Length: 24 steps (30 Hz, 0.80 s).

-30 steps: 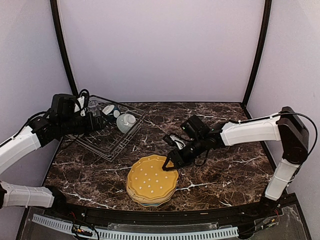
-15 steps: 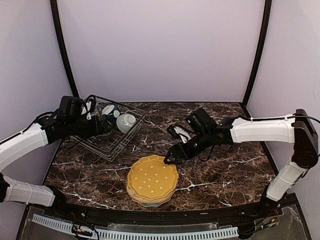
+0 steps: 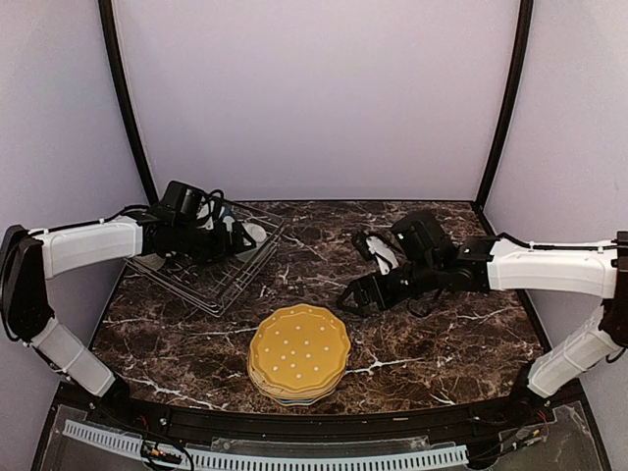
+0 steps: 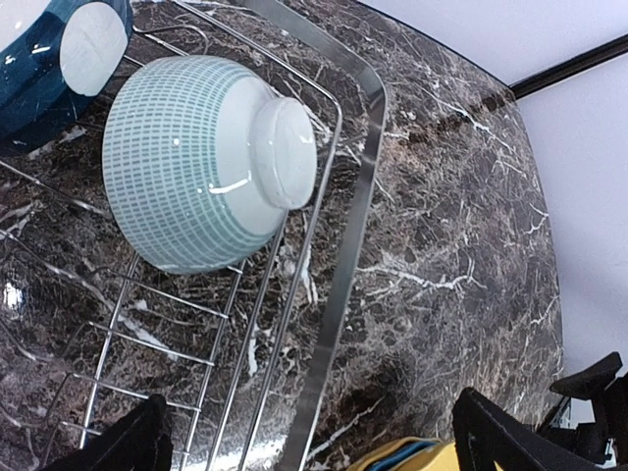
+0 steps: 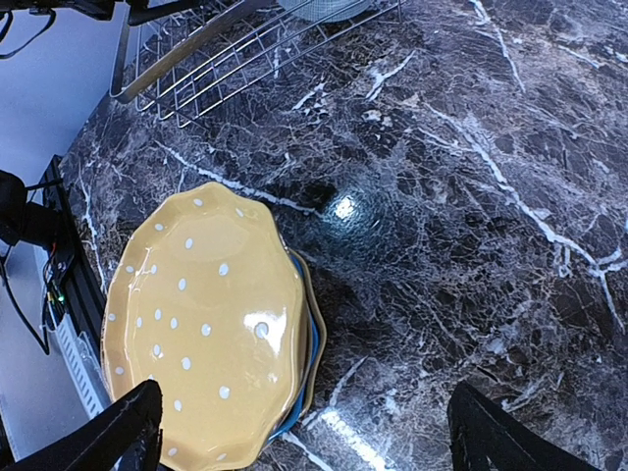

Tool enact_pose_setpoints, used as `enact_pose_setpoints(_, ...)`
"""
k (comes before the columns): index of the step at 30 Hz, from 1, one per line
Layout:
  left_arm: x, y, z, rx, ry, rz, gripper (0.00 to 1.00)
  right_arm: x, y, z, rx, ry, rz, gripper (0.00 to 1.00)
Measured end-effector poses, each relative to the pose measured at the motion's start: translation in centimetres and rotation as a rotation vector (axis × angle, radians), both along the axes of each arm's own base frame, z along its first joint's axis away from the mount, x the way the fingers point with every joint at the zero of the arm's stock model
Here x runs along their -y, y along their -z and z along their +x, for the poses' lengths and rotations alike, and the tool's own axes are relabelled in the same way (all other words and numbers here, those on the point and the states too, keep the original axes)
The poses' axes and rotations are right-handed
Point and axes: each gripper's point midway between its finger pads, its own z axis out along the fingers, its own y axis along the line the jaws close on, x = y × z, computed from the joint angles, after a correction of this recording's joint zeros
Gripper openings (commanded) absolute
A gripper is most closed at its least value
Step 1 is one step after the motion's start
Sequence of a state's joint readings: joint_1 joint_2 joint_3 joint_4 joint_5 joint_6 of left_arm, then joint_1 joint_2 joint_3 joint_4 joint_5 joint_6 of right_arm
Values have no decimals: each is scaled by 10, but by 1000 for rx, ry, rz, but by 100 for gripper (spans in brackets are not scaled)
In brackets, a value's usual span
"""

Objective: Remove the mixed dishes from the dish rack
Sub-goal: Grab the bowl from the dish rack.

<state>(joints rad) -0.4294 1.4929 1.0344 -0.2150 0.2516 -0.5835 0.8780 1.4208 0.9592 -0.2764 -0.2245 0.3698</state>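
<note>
Dish rack [image 3: 211,280] sat at the tabletop's [image 3: 451,339] far-left corner; plates [image 3: 299,353] were stacked at the near edge, yellow on top. Left hand [image 3: 228,238] hung open over the tipped bowl [image 4: 196,162] in the rack. I'd straddle the bowl squarely, clear of the rim wire and dark blue mug [image 4: 39,74]. Right hand [image 3: 361,294] was open and empty beside the stack.

So a yellow plate [image 5: 206,324] with white dots is seen on top of a stack on the dark marble table [image 5: 471,216], with a blue plate [image 5: 312,358] edge peeking out underneath. The dish rack [image 5: 226,49] is tucked in the upper left. The right gripper [image 5: 309,432] jaws are spread wide, one tip in each lower corner, nothing held.
</note>
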Motion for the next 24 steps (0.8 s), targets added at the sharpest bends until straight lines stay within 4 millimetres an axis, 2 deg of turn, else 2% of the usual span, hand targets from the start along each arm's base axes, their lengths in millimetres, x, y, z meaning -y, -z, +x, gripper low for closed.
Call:
enact_pose_setpoints(10, -7, 24, 32, -13, -133, -7, 99, 9, 0, 4, 33, 41, 3, 99)
enact_pose_setpoints(18, -2, 40, 57, -18, -189, -18, 99, 9, -2, 9, 53, 58, 14, 99)
enact_pose_setpoints(24, 1, 42, 69, -15, -220, -24, 99, 13, -4, 10, 61, 69, 22, 99)
